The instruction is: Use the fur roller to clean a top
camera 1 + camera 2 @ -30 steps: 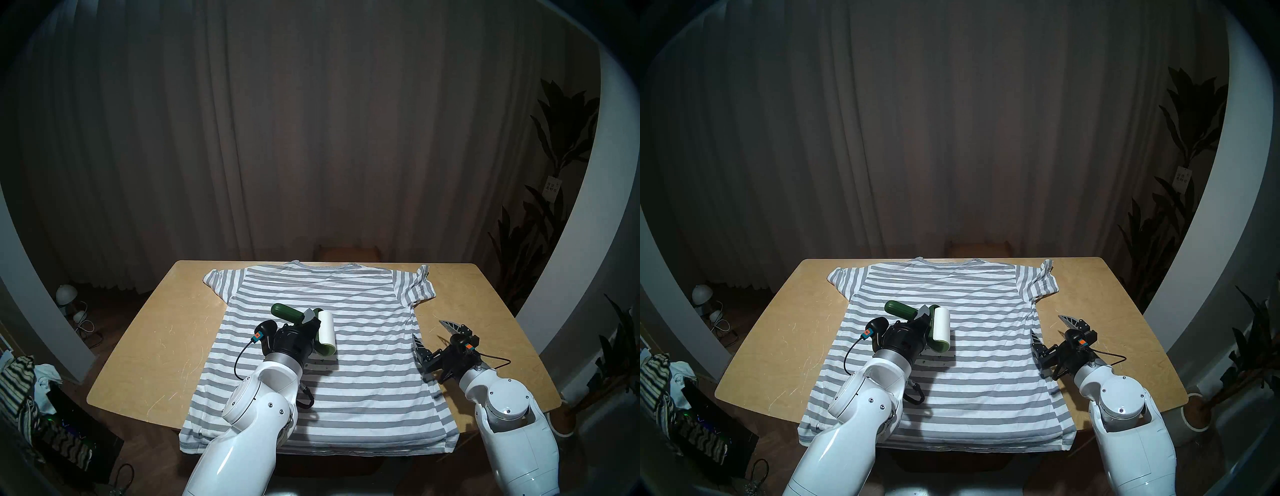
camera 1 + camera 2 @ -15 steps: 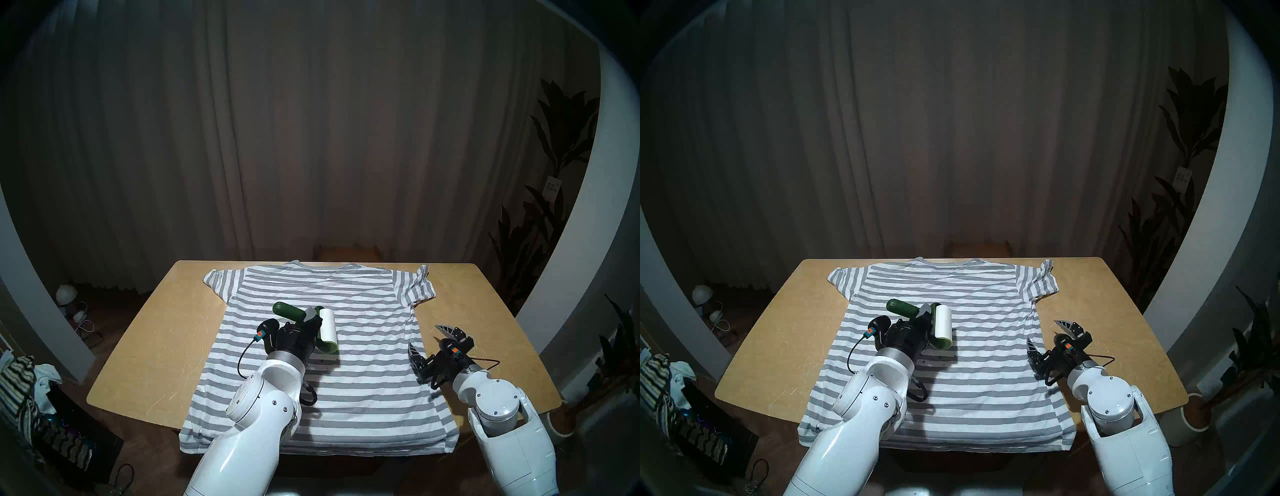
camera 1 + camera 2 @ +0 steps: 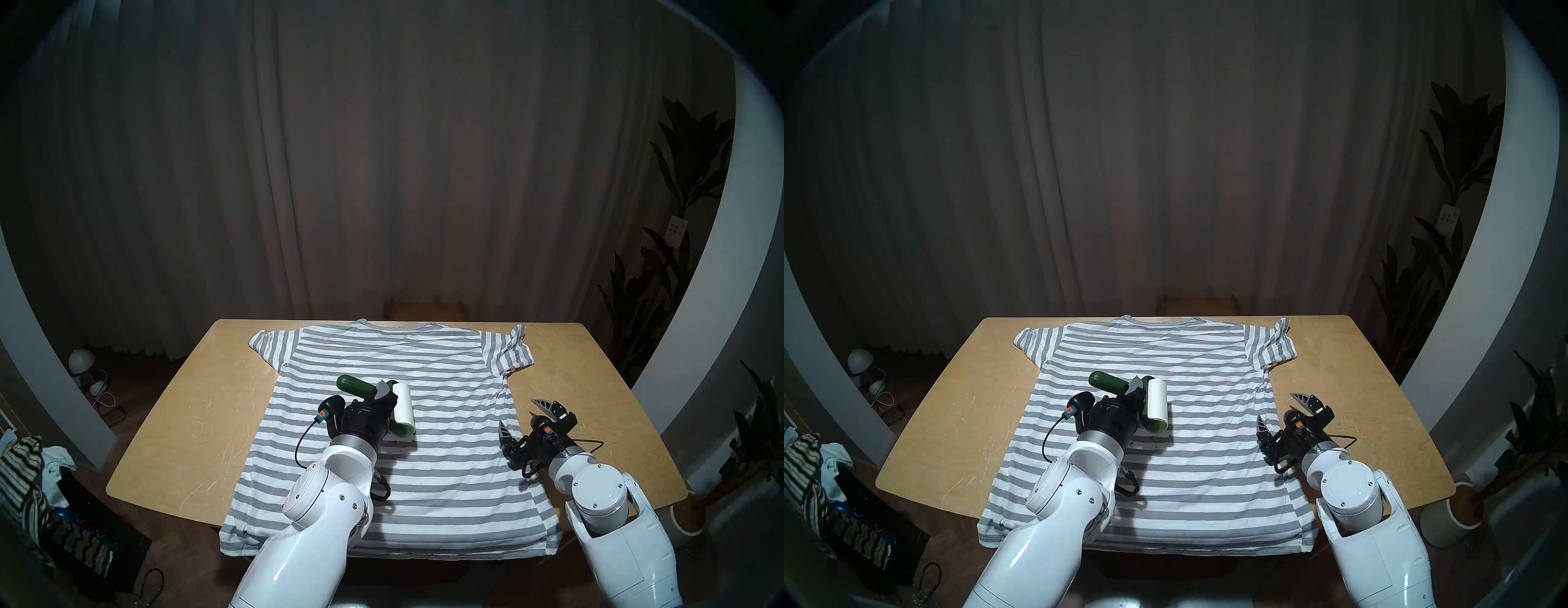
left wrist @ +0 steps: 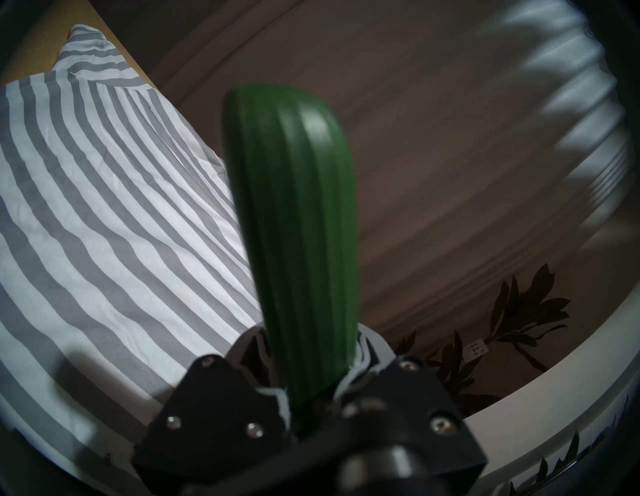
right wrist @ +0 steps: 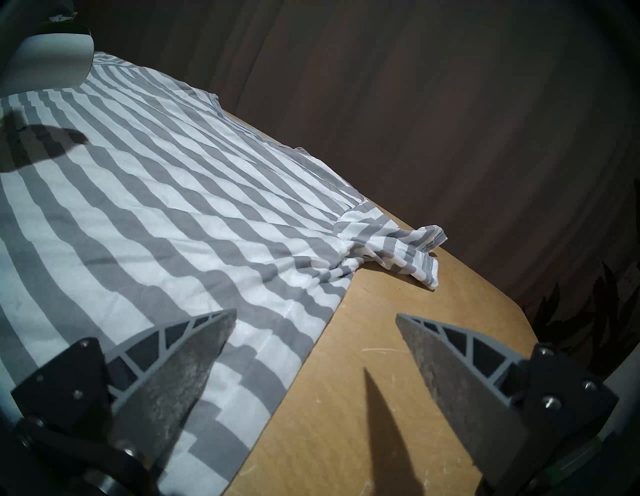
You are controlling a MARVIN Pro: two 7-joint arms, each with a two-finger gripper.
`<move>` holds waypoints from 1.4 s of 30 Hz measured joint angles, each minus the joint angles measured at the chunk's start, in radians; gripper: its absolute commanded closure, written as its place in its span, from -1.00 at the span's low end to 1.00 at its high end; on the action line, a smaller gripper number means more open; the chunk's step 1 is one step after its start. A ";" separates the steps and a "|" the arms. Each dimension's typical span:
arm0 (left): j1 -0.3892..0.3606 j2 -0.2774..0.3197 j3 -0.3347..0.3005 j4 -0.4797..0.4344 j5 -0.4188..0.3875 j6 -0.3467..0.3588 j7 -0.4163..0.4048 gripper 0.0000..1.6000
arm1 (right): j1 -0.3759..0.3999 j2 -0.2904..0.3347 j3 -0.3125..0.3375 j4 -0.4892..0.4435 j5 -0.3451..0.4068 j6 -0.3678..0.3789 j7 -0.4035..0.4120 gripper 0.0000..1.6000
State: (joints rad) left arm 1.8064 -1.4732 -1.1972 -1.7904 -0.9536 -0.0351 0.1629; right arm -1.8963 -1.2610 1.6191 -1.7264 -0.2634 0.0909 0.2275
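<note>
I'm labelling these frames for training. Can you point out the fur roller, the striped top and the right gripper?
fur roller (image 3: 402, 403), head left view: on the white sticky roll.
top (image 3: 445, 463), head left view: on the flat striped body.
right gripper (image 5: 313, 317), right wrist view: midway between its open fingertips.

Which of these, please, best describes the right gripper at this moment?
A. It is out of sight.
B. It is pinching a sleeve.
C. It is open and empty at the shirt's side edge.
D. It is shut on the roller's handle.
C: the right gripper stands open with nothing between its fingers, at the striped T-shirt's side edge.
</note>
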 measured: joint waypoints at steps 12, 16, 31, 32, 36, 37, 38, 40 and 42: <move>-0.023 0.048 0.106 0.032 0.048 -0.111 0.080 1.00 | 0.011 0.029 0.007 -0.002 -0.003 0.026 0.040 -1.00; -0.032 0.067 0.143 0.037 0.063 -0.155 0.108 1.00 | 0.010 0.036 0.014 -0.002 -0.001 0.028 0.050 -1.00; -0.073 0.131 0.269 0.061 0.123 -0.271 0.186 1.00 | 0.003 0.047 0.014 -0.008 -0.005 0.028 0.065 -1.00; -0.076 0.134 0.273 0.064 0.130 -0.275 0.195 1.00 | 0.003 0.047 0.013 -0.009 -0.006 0.028 0.064 -1.00; -0.083 0.140 0.284 0.074 0.146 -0.284 0.216 1.00 | 0.001 0.047 0.009 -0.013 -0.010 0.028 0.062 -1.00; -0.086 0.143 0.289 0.078 0.150 -0.286 0.220 1.00 | 0.001 0.047 0.007 -0.014 -0.014 0.028 0.061 -1.00; -0.088 0.145 0.293 0.079 0.153 -0.287 0.223 1.00 | 0.000 0.047 0.005 -0.015 -0.017 0.028 0.060 -1.00; -0.091 0.149 0.300 0.082 0.157 -0.287 0.227 1.00 | 0.000 0.047 0.003 -0.017 -0.022 0.028 0.058 -1.00; -0.094 0.152 0.306 0.083 0.157 -0.287 0.230 1.00 | -0.001 0.047 0.000 -0.019 -0.028 0.029 0.054 -1.00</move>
State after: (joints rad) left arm 1.7122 -1.3210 -0.8915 -1.7074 -0.7962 -0.3223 0.3930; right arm -1.8975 -1.2142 1.6194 -1.7455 -0.2910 0.1199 0.2820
